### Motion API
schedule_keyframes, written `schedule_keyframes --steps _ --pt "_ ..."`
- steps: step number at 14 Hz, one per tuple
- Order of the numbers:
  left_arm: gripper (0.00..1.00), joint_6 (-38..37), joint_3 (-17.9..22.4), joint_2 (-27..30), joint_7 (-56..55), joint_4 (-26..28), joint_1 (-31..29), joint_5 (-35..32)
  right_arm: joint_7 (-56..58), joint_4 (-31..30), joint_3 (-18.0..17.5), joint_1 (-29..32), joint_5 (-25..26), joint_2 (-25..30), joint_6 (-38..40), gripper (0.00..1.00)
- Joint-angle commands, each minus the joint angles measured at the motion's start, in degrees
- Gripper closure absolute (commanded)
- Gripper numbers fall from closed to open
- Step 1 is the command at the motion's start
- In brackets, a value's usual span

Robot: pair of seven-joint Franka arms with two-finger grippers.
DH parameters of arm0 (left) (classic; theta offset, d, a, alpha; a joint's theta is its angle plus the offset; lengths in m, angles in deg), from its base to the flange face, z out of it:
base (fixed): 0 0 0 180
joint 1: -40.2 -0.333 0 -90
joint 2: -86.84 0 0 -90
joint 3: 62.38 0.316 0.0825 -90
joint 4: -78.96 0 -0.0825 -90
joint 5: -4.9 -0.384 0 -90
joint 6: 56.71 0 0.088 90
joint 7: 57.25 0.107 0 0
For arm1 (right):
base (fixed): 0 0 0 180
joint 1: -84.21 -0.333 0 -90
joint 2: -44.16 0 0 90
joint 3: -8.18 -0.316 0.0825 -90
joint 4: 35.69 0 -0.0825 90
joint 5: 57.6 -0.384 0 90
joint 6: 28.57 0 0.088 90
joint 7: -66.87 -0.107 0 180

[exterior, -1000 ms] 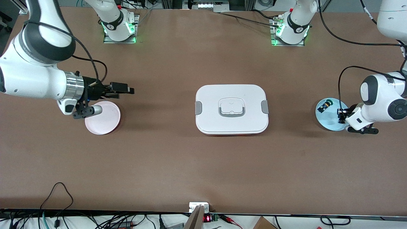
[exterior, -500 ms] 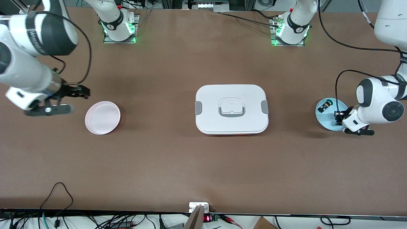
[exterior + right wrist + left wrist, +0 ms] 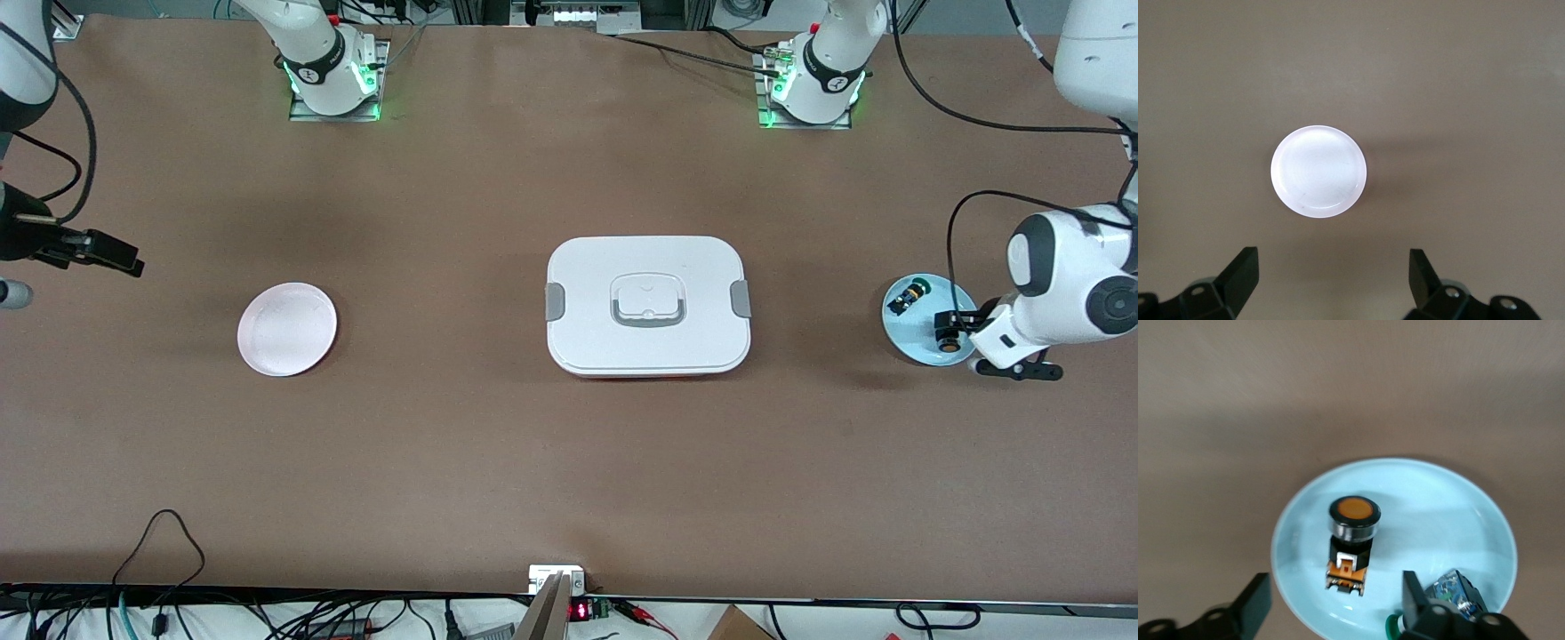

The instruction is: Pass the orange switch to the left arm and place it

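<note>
The left hand (image 3: 1335, 613) hangs over the round light-blue plate (image 3: 902, 342), its two black fingers (image 3: 1253, 603) spread wide and holding nothing. Between them lies the small black orange switch (image 3: 1351, 540), on its side on the plate, long axis flat, round orange button away from the hand. A small green-capped switch (image 3: 909, 295) lies beside it. The big white plastic box (image 3: 647, 304) sits mid-worktop (image 3: 498, 462). The right hand (image 3: 1331, 287) waits wide open over the round pink plate (image 3: 1319, 171).
</note>
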Motion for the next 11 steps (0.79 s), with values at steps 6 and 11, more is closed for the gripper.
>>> schedule_keyframes --steps 6,11 --pt "0.00 -18.0 -0.1 20.0 -0.3 -6.6 6.0 13.7 0.2 -4.7 1.1 -2.1 0.6 7.0 0.8 0.00" --pt "0.00 -29.6 -0.1 27.1 -7.4 -13.3 10.5 14.3 0.3 -3.4 1.1 -2.2 0.0 5.9 1.7 0.00"
